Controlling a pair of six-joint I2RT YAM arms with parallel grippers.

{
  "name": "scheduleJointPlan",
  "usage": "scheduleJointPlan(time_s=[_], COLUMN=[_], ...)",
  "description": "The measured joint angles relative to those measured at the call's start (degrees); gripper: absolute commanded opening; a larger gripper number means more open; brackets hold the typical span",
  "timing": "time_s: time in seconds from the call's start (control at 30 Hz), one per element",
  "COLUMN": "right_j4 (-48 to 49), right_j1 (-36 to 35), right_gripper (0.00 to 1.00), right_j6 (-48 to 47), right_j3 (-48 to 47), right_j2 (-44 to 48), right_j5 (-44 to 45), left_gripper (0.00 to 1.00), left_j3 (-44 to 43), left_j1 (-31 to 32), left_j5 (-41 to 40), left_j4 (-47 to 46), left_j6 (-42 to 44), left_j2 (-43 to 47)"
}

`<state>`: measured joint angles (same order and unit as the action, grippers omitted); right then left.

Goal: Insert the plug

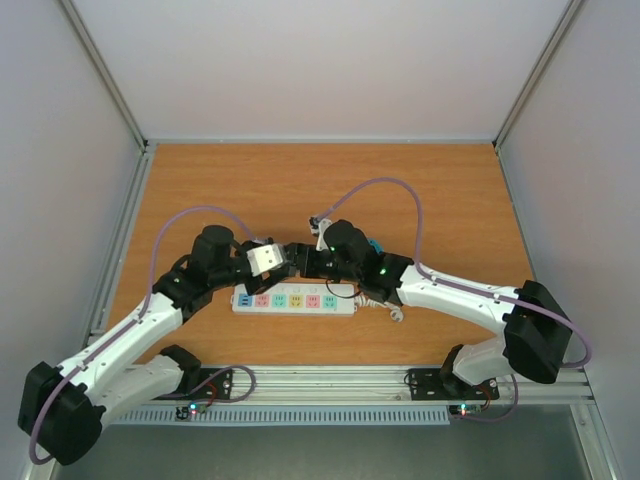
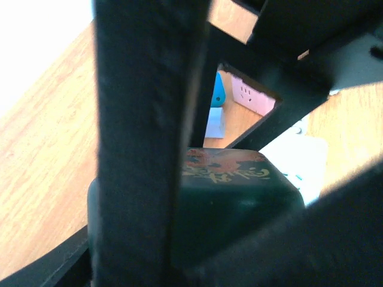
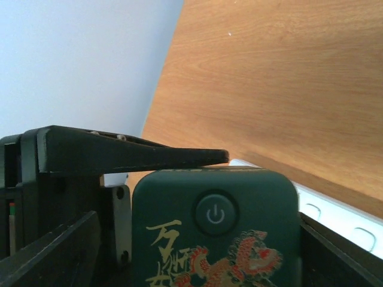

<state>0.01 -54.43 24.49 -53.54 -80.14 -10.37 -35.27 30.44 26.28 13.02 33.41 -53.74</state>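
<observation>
The plug is a dark green block with a power button and a red-and-gold dragon print (image 3: 215,239). It hangs well above the white power strip (image 1: 295,300) with its coloured sockets. My left gripper (image 1: 280,258) and right gripper (image 1: 308,262) meet over the strip's middle, and only the left is closed on the plug. In the left wrist view the plug (image 2: 239,191) sits between my dark fingers (image 2: 143,149). In the right wrist view one left finger (image 3: 137,156) lies along the plug's top edge. Pink and blue sockets (image 2: 254,95) show behind. The prongs are hidden.
The strip lies near the table's front edge, and its white cord (image 1: 385,308) trails right under my right arm. Grey walls close in the wooden table (image 1: 320,190) on the left, right and back. A metal rail (image 1: 330,380) runs along the front.
</observation>
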Motion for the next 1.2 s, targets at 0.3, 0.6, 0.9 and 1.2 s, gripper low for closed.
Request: scheduleJointPlan(time_s=[0.3, 0.6, 0.9, 1.2], right_j4=[2.27, -3.63, -14.34, -18.69], right_j1=[-2.51, -2.86, -2.8, -2.8], right_gripper=[0.46, 0.19, 0.12, 0.08], right_j6=[1.81, 2.6, 2.56, 2.58], right_j3=[-0.98, -1.25, -1.38, -1.14], right_j2=[-3.15, -1.73, 3.78, 5.11], right_j5=[3.87, 12.26, 23.69, 27.21], left_gripper=[0.55, 1.0, 1.0, 1.0], left_j3=[0.28, 0.22, -0.09, 0.24], left_j1=[-0.24, -0.22, -0.28, -2.51], left_j5=[3.28, 2.62, -7.13, -12.72], left_j4=[-1.09, 5.49, 20.55, 22.4], left_j6=[-7.37, 0.87, 20.55, 28.87], left_j2=[1.9, 1.07, -12.02, -12.41])
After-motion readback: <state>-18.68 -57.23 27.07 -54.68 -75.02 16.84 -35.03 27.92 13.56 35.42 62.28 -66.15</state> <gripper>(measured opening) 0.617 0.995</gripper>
